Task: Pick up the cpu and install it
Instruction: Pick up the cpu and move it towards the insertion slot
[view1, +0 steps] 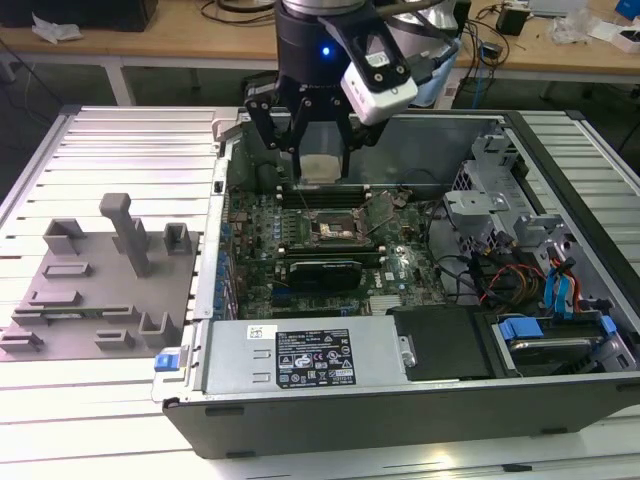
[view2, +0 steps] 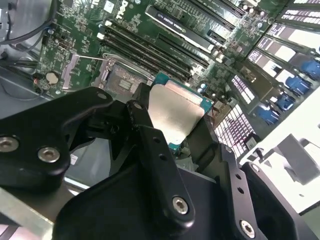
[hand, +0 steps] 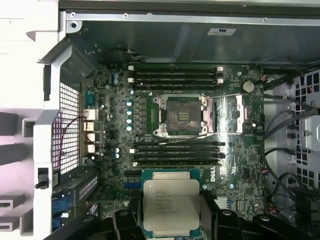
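My gripper (view1: 322, 170) hangs above the rear of the open computer case (view1: 400, 420), shut on the cpu (view1: 322, 168). The cpu is a flat square chip with a silvery-grey top and green rim, seen in the first wrist view as cpu (hand: 171, 203) and in the second wrist view as cpu (view2: 176, 111), clamped by its edges between the black fingers (view2: 150, 150). The dark metal-framed socket (hand: 181, 116) lies open on the motherboard, its load plate (hand: 231, 114) swung aside. In the exterior view the socket (view1: 330, 228) sits below and slightly nearer than the held chip.
Memory slots (hand: 175, 76) flank the socket on both sides. A black expansion card (view1: 322, 272) lies across the board. A power supply with a white label (view1: 315, 362) fills the case front; cables and blue drive caddies (view1: 560, 290) crowd the exterior view's right. A grey fixture tray (view1: 100, 280) sits at the exterior view's left.
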